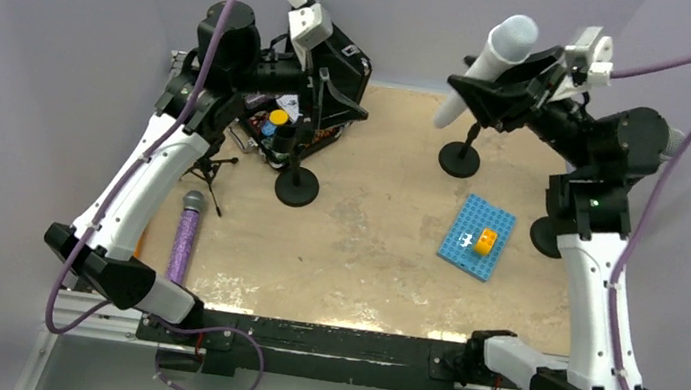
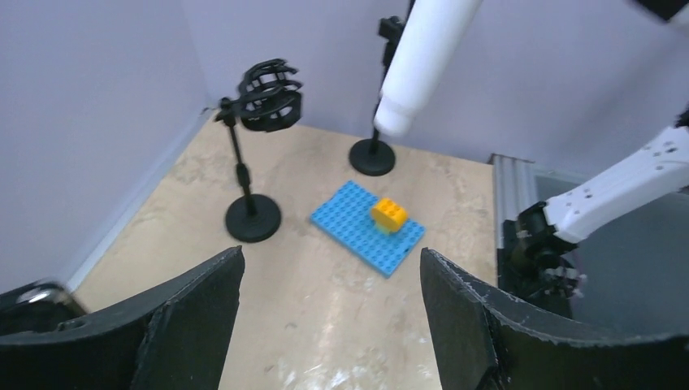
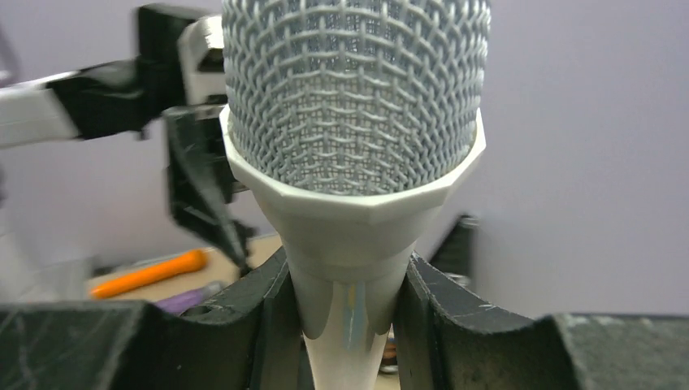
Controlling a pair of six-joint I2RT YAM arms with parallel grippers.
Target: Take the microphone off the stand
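Currently the right gripper (image 3: 349, 325) is clenched on the white microphone (image 3: 353, 89), with its fingers (image 3: 264, 317) pinching the tapered neck just under the mesh grille. The mic hangs tilted, tail down, high over the far right of the table (image 1: 363, 258).

The cradle of the shock-mount stand (image 2: 253, 218) is empty, so my read is the mic is already out. I can't rule out contact with the pole behind it.

Handling guess:
- Rigid plastic shell, light, smooth and conical.
- It could creep through the pads if jerked.
- The mesh would dent, so the neck is the right place to hold.

The left gripper (image 2: 331, 272) is spread wide and holds nothing, over the black case (image 1: 343, 69) at far left.

Around it:
- A taller pole stand (image 2: 373, 157) sits by the right edge, partly behind the right arm. It and the shock mount look like the nearest things to snag when lowering.
- A third stand (image 1: 297, 187) is beside the left arm, well apart.
- A blue baseplate (image 2: 367, 229) lies between the two right-side stands.
- A purple microphone (image 1: 185, 234) lies flat at left.
- An orange brick (image 2: 389, 213) sits on the baseplate.
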